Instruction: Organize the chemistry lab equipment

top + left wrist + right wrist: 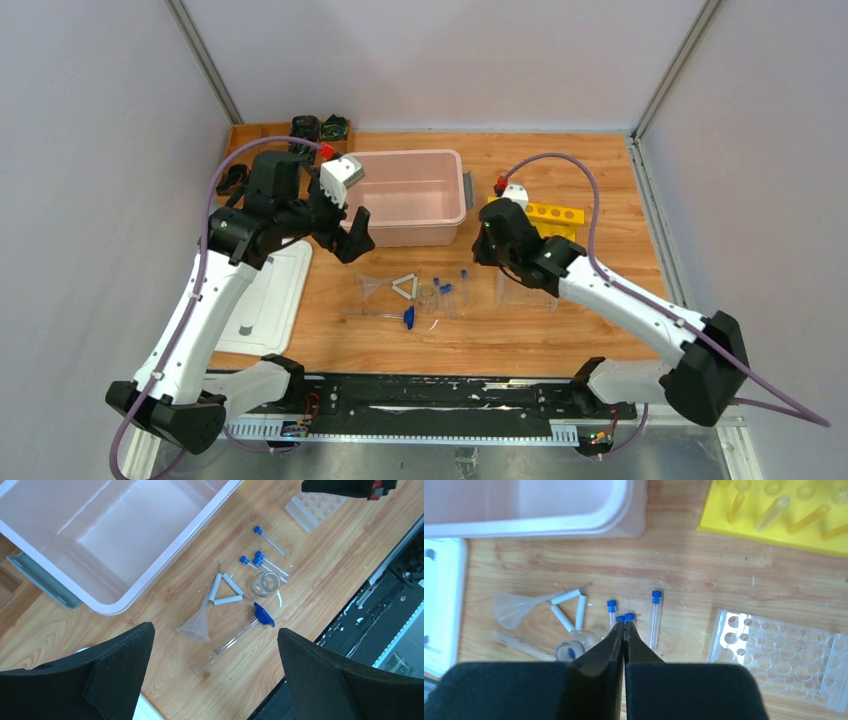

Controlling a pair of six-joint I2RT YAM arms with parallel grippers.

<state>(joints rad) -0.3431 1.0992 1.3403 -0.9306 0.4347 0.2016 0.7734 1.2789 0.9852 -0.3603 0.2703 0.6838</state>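
Observation:
The small items lie loose on the wooden table between my arms. They are a clear funnel (pixel 372 285), a white triangle (pixel 404 286), a tiny clear dish (pixel 428 295), blue-capped tubes (pixel 464 280), a blue-tipped thin rod (pixel 408 318) and a clear tube rack (pixel 527 290). My left gripper (pixel 214 631) is open and empty, high above the funnel (pixel 196 625) and rod (pixel 235 639). My right gripper (pixel 625 625) is shut and empty. It hovers over the tubes (pixel 655 617), left of the rack (pixel 779 655).
An empty pink bin (pixel 405 195) stands behind the items. A yellow rack (pixel 553 213) with tubes is at the back right. A white tray (pixel 270 295) lies at the left. A wooden box (pixel 265 133) with black parts is at the back left.

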